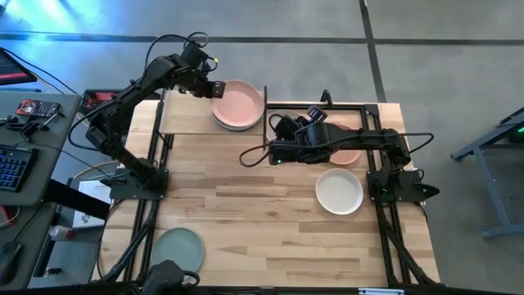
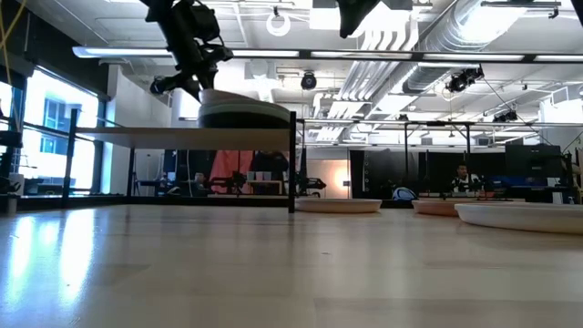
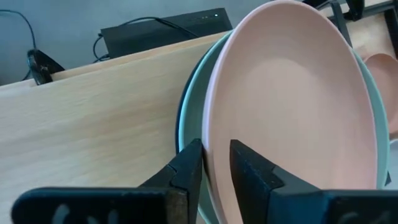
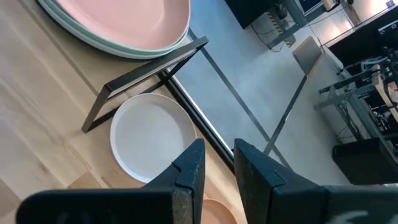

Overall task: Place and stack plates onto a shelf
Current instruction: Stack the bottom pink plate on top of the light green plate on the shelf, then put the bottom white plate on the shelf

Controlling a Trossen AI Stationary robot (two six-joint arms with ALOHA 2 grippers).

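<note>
In the high view the shelf [image 1: 192, 123] sits at the upper centre-left of the table [image 1: 246, 213], and a pink plate [image 1: 238, 102] tops a small stack at the shelf's right end. The left gripper [image 1: 214, 88] is at the stack's left rim. In its wrist view the fingers [image 3: 186, 171] straddle the pink plate's edge with a thin gap on each side, so they look parted rather than clamped, though the view is too close to be sure. A pale green plate [image 3: 186, 118] lies just under the pink one.

The right gripper [image 1: 278, 127] hovers above the table just right of the shelf, its fingers [image 4: 189, 168] slightly apart with nothing between them. Under it, in its wrist view, a white plate [image 4: 152, 137] lies beside the shelf's right end. In the high view another white plate [image 1: 339, 191] rests right of centre, a terracotta plate [image 1: 348, 156] shows partly beneath the right arm, and a grey-green plate [image 1: 178, 250] sits lower left.
</note>
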